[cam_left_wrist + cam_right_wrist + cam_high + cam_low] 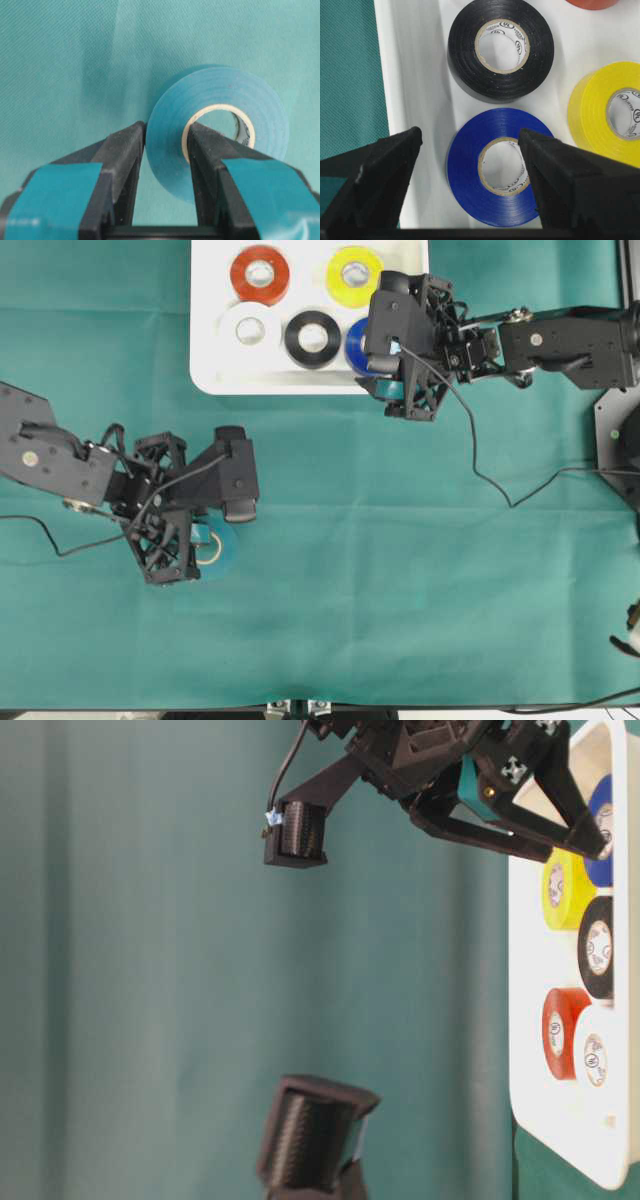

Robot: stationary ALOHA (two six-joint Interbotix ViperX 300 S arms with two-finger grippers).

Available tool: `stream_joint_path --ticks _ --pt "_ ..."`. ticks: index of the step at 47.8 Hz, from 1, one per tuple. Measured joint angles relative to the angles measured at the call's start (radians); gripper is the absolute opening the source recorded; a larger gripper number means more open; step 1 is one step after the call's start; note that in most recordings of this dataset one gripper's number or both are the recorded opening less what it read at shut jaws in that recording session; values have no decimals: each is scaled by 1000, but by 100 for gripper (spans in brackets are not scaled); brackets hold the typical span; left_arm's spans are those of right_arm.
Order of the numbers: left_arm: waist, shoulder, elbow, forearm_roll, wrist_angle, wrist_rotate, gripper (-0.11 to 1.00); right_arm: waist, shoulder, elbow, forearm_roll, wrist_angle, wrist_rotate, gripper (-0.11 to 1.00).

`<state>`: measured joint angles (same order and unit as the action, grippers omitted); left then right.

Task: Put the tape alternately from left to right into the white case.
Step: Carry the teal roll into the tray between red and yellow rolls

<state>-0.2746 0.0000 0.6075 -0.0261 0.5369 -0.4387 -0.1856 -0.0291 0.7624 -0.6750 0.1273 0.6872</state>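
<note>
Teal plastic tape roll [220, 130], lower left of the overhead frame: pinched through its core wall by shut left claw [167, 150] for carrying to glossy white rectangular case [205, 350]; right claw [470, 150] wide open, empty, above blue tape roll [495, 167] lying flat in the case.

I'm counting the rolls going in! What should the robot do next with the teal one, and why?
Probably lift the teal tape roll and carry it to the white case. The left gripper pinches its wall, one finger through the core, while five rolls already lie inside and the right gripper is open.

A teal-green cloth [400, 570] covers my bench, creased faintly across the upper part of the overhead frame. A black cable [490, 475] snakes over it at right; another [40, 530] trails at left.
</note>
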Motion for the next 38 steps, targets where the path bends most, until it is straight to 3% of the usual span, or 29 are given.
stream_joint_path --ticks 21,38 --pt "0 -81 -3 3 63 11 -3 6 0 0 0 0 0 84" --pt "103 -107 -5 5 63 143 -3 37 -14 -8 0 2 0 84"
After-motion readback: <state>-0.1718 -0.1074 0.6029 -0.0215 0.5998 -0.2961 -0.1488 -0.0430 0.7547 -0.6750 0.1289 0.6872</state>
